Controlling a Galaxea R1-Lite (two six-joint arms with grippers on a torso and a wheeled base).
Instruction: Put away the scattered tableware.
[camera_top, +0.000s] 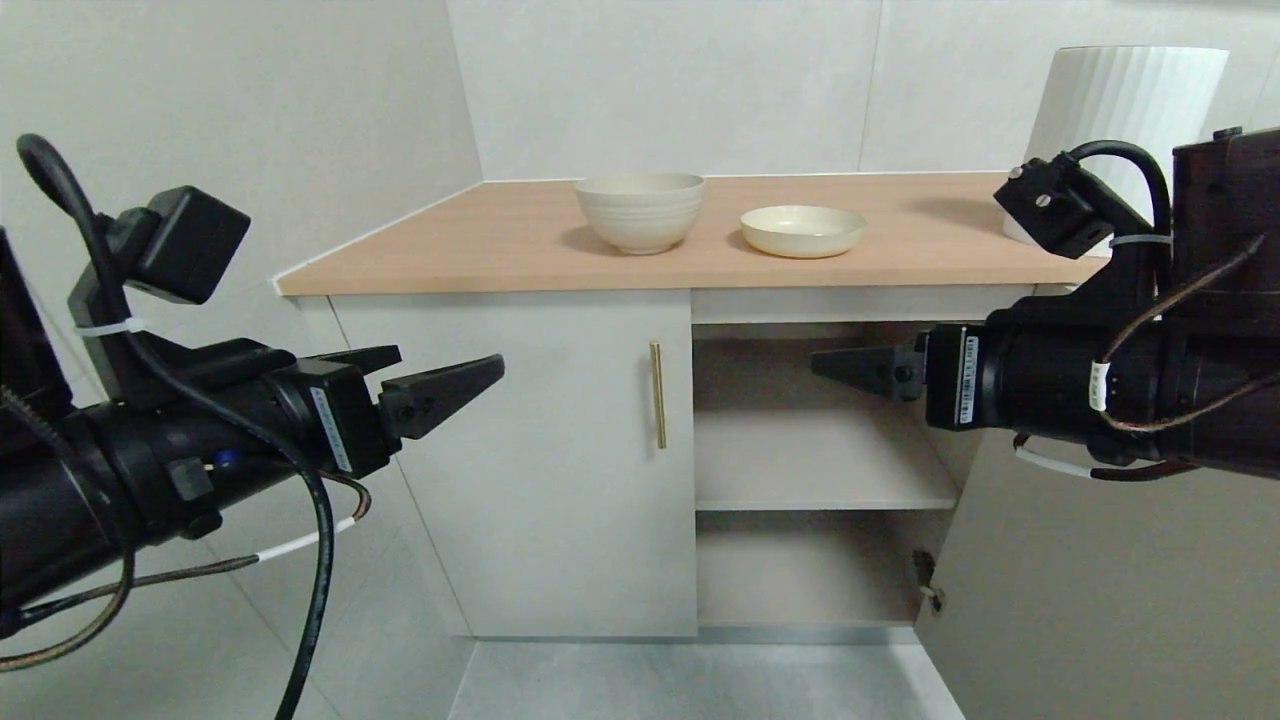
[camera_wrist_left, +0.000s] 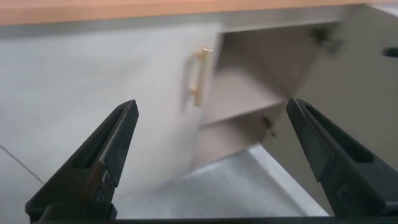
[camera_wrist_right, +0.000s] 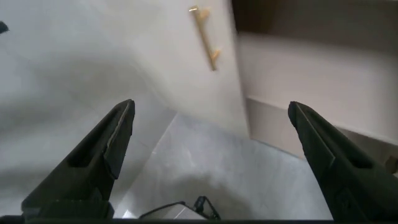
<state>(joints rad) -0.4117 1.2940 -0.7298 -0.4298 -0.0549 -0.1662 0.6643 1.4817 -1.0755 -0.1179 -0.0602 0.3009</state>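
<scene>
White cabinet fills centre frame, its right door swung open at lower right, with a shelf in view inside. On top, the bench carries both targets, upper centre. At mid-left the left gripper and at mid-right the right gripper sit below bench level, jaws spread wide, holding nothing. The bowl stands upright. The dish sits near it toward frame right, not touching. We judge this as the first pick: raise an arm above the bench edge, drop on a rim from above, pinch one wall, and lift clear before swinging down to the shelf. The dish's low rim likely slips more easily.
</scene>
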